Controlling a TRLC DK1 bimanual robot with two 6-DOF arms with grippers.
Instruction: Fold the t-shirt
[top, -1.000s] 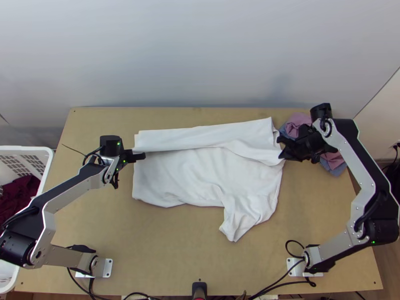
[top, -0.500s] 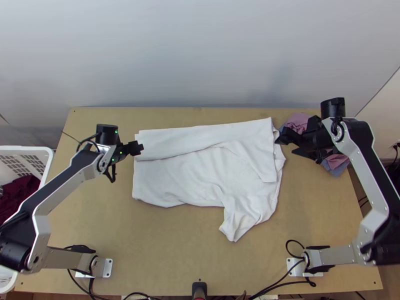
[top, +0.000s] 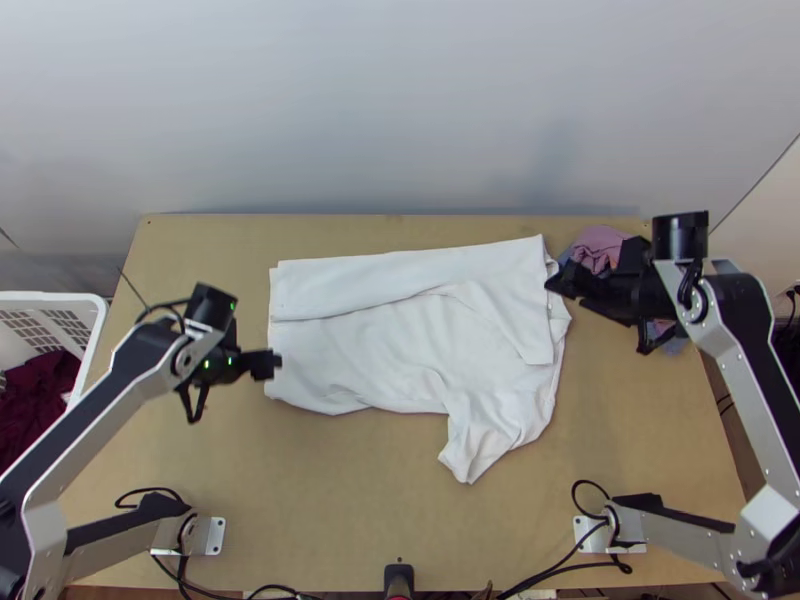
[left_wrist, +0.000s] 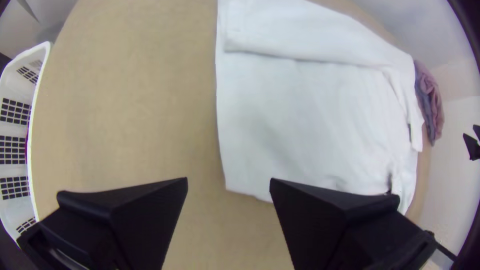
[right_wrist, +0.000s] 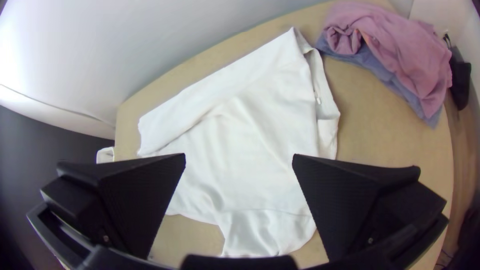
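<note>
Clock positions taken in the top view, 12 at the bench's (top: 350, 510) far edge.

T-shirt (top: 400, 345): white, lying on the bench around its middle. Its 12 o'clock side is turned over in a long band, deeper toward 3; the rest lies spread, slightly wrinkled, with a bunched tongue of cloth (top: 473, 455) pointing to 5.

Left claw (top: 266, 364): at the shirt's edge, between 8 and 9 o'clock; shirt lies toward 3 from it. In the left wrist view the claw (left_wrist: 229, 182) is released, fingers wide apart. Contact with the cloth: cannot tell.

Right claw (top: 560, 279): at the shirt's 2 o'clock edge; shirt lies toward 8 from it. Right wrist view: claw (right_wrist: 239, 158) also released, fingers well apart. Contact: cannot tell.

Pink and blue cloths (top: 598, 242): heaped near the shirt, at 2. White basket (top: 97, 345): beside the bench at 9, dark red cloth (top: 35, 400) inside.
</note>
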